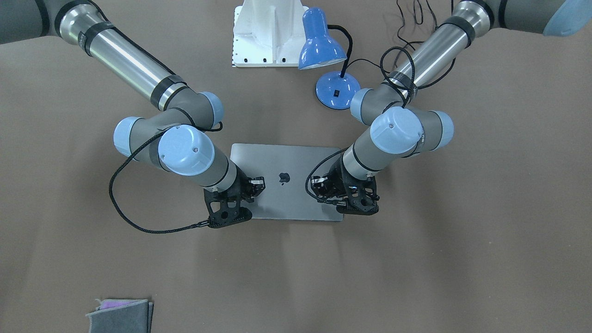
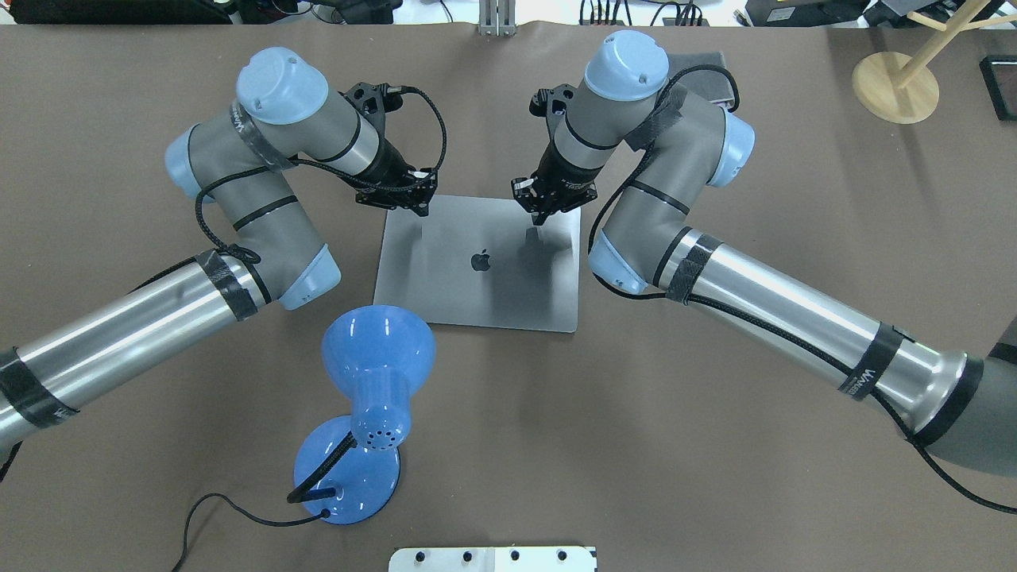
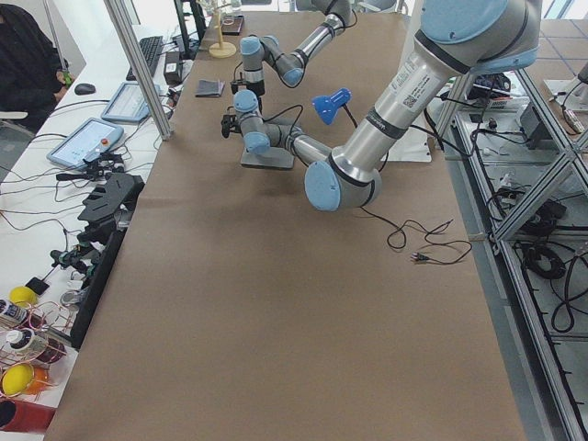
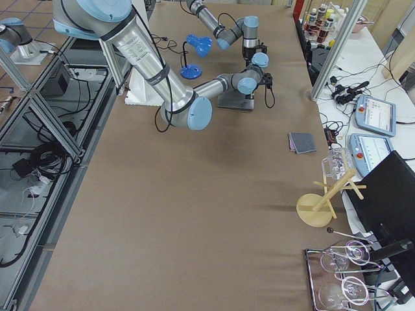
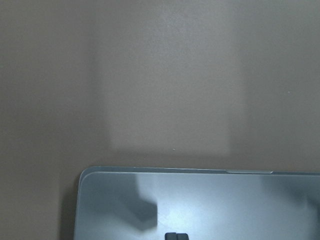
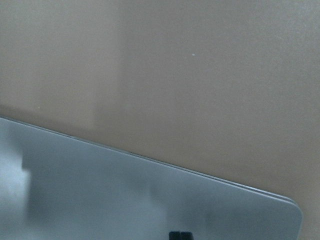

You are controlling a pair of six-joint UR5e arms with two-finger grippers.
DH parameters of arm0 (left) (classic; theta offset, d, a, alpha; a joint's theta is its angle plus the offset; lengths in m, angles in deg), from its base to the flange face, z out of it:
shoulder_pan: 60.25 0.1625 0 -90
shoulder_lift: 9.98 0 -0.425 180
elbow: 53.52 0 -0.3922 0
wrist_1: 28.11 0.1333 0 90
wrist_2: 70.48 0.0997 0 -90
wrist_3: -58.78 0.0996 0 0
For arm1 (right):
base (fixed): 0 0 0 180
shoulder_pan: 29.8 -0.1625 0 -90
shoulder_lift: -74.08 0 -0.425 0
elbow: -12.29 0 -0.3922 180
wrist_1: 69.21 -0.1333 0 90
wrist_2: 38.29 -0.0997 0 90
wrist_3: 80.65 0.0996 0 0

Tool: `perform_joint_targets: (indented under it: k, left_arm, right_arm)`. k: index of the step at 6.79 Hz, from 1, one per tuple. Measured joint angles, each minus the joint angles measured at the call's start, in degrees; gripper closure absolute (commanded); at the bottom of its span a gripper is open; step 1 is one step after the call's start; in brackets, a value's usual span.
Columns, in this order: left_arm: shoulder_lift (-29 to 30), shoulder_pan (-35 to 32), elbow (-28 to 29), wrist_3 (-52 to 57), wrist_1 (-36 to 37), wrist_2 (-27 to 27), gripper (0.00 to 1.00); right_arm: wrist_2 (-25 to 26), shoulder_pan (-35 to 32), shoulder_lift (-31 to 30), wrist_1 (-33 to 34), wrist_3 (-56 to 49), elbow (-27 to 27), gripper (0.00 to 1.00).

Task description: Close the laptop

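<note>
Overhead exterior view has the laptop (image 2: 469, 290) lying flat mid-table, lid down and logo up (it looks fully shut). The left gripper (image 2: 419, 205), fingers pinched together and holding nothing, sits at the lid's 11 o'clock corner. The right gripper (image 2: 539, 220), equally narrow and empty, is at 1 o'clock. A blue lamp (image 2: 378, 349) stands at 7 o'clock. Closing seems done; next, both arms likely need only lift straight off.

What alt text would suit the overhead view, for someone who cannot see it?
A closed grey laptop lies flat on a brown table, logo up. Two robot arms reach in from either side, the left gripper and right gripper over its far edge; a blue desk lamp stands nearby.
</note>
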Motion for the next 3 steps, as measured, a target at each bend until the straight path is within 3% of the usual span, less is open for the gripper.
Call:
perform_joint_targets:
  k: [1,2,3]
  left_arm:
    - [0.3,-0.3,-0.1,-0.2,-0.4,0.0,1.0]
    - [0.7,-1.5,-0.9,-0.7,-0.4,-1.1,0.58]
    - [0.8,-3.5,-3.1,-1.4,1.2,-2.9,0.02]
  right_arm:
    - [-0.2,-0.5,0.5,0.0,0.2,0.0,1.0]
    - [-1.6,-2.1,1.0,0.0,0.5,0.3,0.41]
    - [-3.9,-4.3,1.1,0.1,2.7,1.8,0.0]
